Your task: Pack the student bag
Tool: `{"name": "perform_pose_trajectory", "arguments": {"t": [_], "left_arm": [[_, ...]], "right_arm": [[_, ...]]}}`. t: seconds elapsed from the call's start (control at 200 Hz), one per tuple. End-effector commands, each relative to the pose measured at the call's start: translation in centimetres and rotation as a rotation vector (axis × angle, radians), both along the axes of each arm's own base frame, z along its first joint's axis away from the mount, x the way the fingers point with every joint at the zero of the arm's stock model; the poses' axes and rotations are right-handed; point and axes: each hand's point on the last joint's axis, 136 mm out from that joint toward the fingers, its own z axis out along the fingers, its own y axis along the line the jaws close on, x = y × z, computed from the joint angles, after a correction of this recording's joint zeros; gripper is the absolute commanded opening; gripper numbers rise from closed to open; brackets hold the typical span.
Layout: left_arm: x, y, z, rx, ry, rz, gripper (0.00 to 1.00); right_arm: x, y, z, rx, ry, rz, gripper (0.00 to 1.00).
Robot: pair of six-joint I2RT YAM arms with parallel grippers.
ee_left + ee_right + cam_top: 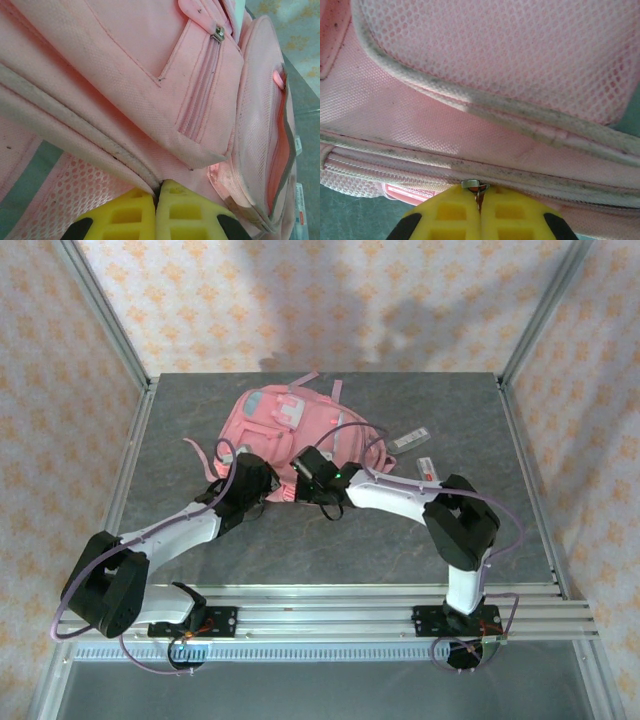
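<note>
Top external view shows the student bag [285, 420] lying flat on the grey counter [330, 540], a little toward 12 o'clock from the middle, with its patch side up. Its pink straps spread out at 9 o'clock and at 12 o'clock.

The left fingers [258, 480] are at the bag's edge at about 7 o'clock. In the left wrist view these yellow fingers [132, 212] are pressed together, and the grey trim [100, 145] of the bag runs into the line between them, so they are clamped on the student bag. The side pocket [260, 125] at 3 o'clock in that view is a little open along its rim; what is inside I cannot tell. The zip of the front pocket [200, 95] is drawn shut.

The right fingers [315, 476] are at the bag's edge at about 6 o'clock. In the right wrist view these fingers [452, 212] are together and clamped on the zip pull [475, 184], below a mesh panel [495, 55].

Both arms lie over the near rim of the bag and hide it from above.

Off the bag at 3 o'clock, a white packet [410, 440] lies on the counter, and near it, toward 4 o'clock, is a packet with a red mark [428, 472]. Both are apart from the bag.
</note>
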Motion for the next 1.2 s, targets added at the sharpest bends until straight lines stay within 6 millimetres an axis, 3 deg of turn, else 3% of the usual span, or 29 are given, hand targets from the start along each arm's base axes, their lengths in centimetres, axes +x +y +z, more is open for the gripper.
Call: {"name": "perform_pose_trajectory", "arguments": {"t": [0.0, 0.135, 0.2, 0.295, 0.39, 0.586, 0.721, 0.871, 0.996, 1.091, 1.196], "left_arm": [[0.5, -1.0, 2.0, -0.044, -0.073, -0.023, 0.00], [0.6, -1.1, 2.3, -0.054, -0.079, -0.021, 0.00], [0.6, -1.1, 2.4, -0.057, -0.082, -0.020, 0.00], [0.6, -1.2, 2.4, -0.060, -0.082, -0.021, 0.00], [0.6, -1.0, 2.3, -0.056, -0.081, -0.016, 0.00], [0.3, 0.3, 1.6, -0.013, -0.064, 0.016, 0.00], [0.1, 1.8, 1.1, 0.021, -0.053, 0.039, 0.00], [0.0, 2.9, 0.8, 0.056, -0.044, 0.051, 0.00], [0.1, 3.3, 0.7, 0.080, -0.040, 0.051, 0.00], [0.4, 3.4, 0.7, 0.093, -0.040, 0.048, 0.00], [1.4, 4.0, 1.2, 0.129, -0.038, 0.051, 0.00]], "right_arm": [[0.4, -1.3, 0.6, -0.033, -0.044, -0.027, 0.06], [0.7, -1.3, -0.4, -0.057, -0.040, -0.028, 0.21], [0.8, -1.1, -0.8, -0.062, -0.039, -0.028, 0.22], [1.0, -1.2, -1.3, -0.075, -0.041, -0.032, 0.18], [1.2, -1.4, -1.4, -0.098, -0.044, -0.034, 0.00], [0.6, -3.1, 0.1, -0.147, -0.065, -0.027, 0.00], [-0.6, -5.8, 0.3, -0.189, -0.025, -0.006, 0.00], [-1.1, -11.2, -0.4, -0.274, 0.021, -0.038, 0.00], [-0.9, -14.5, -0.6, -0.336, 0.033, -0.056, 0.00], [-1.0, -13.9, -0.2, -0.324, 0.019, -0.003, 0.00], [-1.7, -11.4, 0.2, -0.273, 0.016, 0.091, 0.00]]}}
